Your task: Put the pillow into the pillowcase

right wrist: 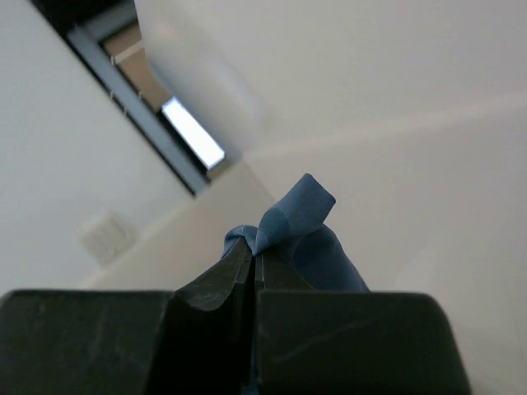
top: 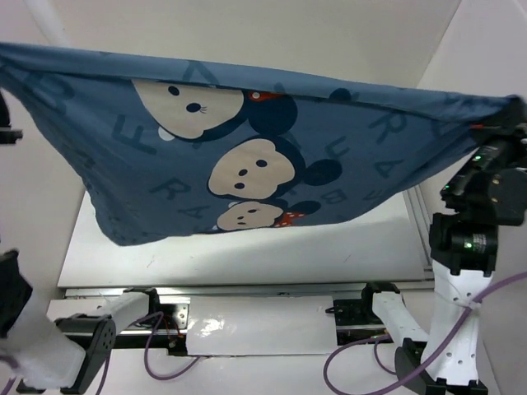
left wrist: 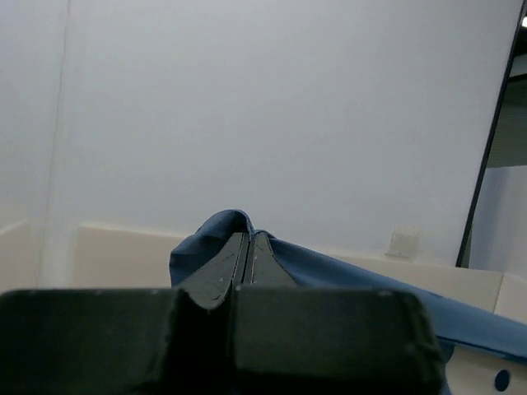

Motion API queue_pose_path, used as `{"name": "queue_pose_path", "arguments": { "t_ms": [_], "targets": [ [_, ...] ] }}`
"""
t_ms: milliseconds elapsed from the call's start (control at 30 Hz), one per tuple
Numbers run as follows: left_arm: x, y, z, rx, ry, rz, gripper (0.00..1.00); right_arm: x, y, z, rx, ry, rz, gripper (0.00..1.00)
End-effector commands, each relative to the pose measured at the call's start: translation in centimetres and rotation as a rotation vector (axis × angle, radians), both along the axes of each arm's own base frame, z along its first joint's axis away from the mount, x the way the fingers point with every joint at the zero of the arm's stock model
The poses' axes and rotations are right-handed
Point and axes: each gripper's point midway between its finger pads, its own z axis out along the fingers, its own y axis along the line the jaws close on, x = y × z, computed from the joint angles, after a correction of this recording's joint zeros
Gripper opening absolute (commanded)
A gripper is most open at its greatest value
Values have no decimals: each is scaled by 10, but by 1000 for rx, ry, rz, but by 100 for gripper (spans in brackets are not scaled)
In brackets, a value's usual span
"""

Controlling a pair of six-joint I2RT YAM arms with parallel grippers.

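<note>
The pillowcase (top: 247, 148) hung stretched across the upper half of the top view, a blue sheet printed with pale letters and three cartoon mouse faces stacked near the centre of the frame. Its top edge ran taut from the far left edge of the frame to the upper right. Its lower part sagged in a wide belly toward the lower left, above the white table (top: 288, 259) and apart from it. In the left wrist view, the left gripper (left wrist: 247, 240) had its jaws pressed together on a bunched corner of the blue cloth. The fold rose just above the fingertips at the lower centre of that frame and trailed off to the lower right. In the right wrist view, the right gripper (right wrist: 254, 251) was likewise clamped tight on the opposite corner, with a small blue tuft standing up just right of centre. Whether anything lay inside the sagging cloth could not be told, as only its outer printed face showed.
</note>
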Motion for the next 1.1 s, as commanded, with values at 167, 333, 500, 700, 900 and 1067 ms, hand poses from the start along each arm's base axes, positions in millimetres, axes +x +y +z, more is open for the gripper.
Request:
{"name": "queue_pose_path", "arguments": {
  "t_ms": [167,333,500,700,900,1067],
  "targets": [
    [-144,67,33,-160,-343,323,0,-132,-39,57,-4,-29,-415,0],
    [-119,62,25,-138,-270,287,0,-135,-33,61,-21,16,-365,0],
    [-44,66,0,-177,-111,301,0,-53,-20,29,-15,204,-294,0],
    [125,64,-127,-317,233,346,0,73,22,-73,-63,444,-163,0],
    [265,59,-335,-341,653,329,0,212,41,-247,-5,718,40,0],
    [354,76,-504,-428,976,323,0,302,53,-366,38,782,291,14]
  ]
}}
